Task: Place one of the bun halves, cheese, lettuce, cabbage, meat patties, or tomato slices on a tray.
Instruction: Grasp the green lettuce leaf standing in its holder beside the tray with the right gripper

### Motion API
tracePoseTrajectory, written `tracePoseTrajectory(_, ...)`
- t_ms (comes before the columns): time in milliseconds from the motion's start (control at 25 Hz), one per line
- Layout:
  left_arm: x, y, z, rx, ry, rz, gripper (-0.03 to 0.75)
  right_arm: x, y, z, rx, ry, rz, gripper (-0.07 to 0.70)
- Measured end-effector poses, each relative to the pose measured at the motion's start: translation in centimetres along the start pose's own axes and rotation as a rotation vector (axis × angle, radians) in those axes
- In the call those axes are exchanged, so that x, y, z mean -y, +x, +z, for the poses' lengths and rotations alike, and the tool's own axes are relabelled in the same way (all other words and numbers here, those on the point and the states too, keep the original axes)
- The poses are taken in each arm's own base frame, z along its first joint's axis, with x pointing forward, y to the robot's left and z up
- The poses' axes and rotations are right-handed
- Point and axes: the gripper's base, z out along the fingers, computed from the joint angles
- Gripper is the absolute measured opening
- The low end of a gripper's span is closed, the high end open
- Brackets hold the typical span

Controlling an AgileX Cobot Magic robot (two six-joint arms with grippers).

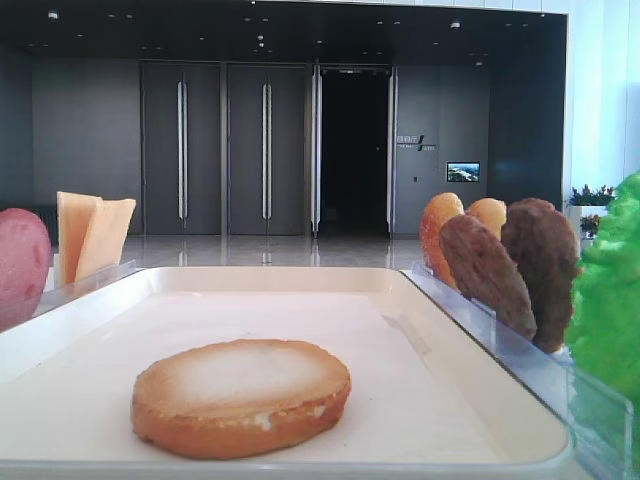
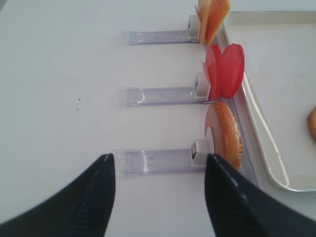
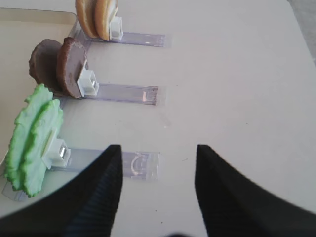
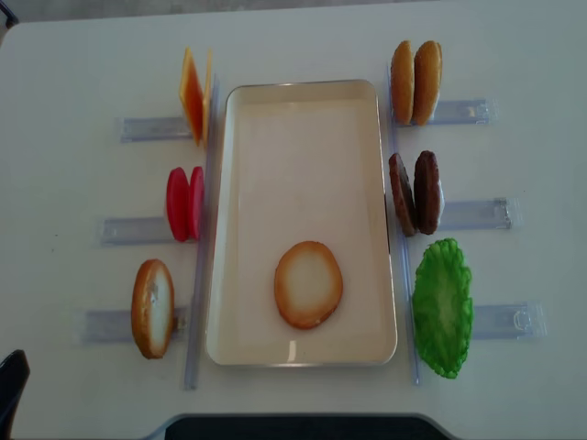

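Tray (image 4: 238, 229) far half: bare.
Tray near half: bun half (image 4: 308, 284) lies flat.
Left, right flanks: upright food in clear racks (image 4: 477, 214).

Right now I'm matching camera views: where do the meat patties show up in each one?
Exterior high: meat patties at right, beyond the tray's rim.
Right wrist: patties upper left, middle rack.
Left wrist: not in view.
Realsense: patties right of the tray.
Shared landmark: the lettuce beside them.

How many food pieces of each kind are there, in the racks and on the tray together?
bun halves: 4
cheese: 2
tomato slices: 2
meat patties: 2
lettuce: 2
total: 12
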Motion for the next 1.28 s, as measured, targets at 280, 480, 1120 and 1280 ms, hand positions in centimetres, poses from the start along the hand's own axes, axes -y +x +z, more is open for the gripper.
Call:
tracePoseTrajectory(280, 0.0, 0.0, 0.0, 0.0, 0.0, 0.0, 0.447, 0.01, 0.0, 0.0, 0.0, 0.001, 0.0, 0.357)
tracePoseTrajectory(480, 0.0, 0.0, 0.0, 0.0, 0.0, 0.0, 0.447, 0.01, 0.0, 0.0, 0.0, 0.001, 0.0, 0.357)
tracePoseTrajectory(1120, 0.0, 0.0, 0.0, 0.0, 0.0, 0.0, 0.447, -0.03, 0.0, 0.0, 0.0, -0.003, 0.001, 0.357)
tracePoseTrajectory(1280, 0.0, 0.0, 0.0, 0.0, 0.0, 0.0, 0.447, -0.03, 0.0, 0.0, 0.0, -0.003, 0.001, 0.357)
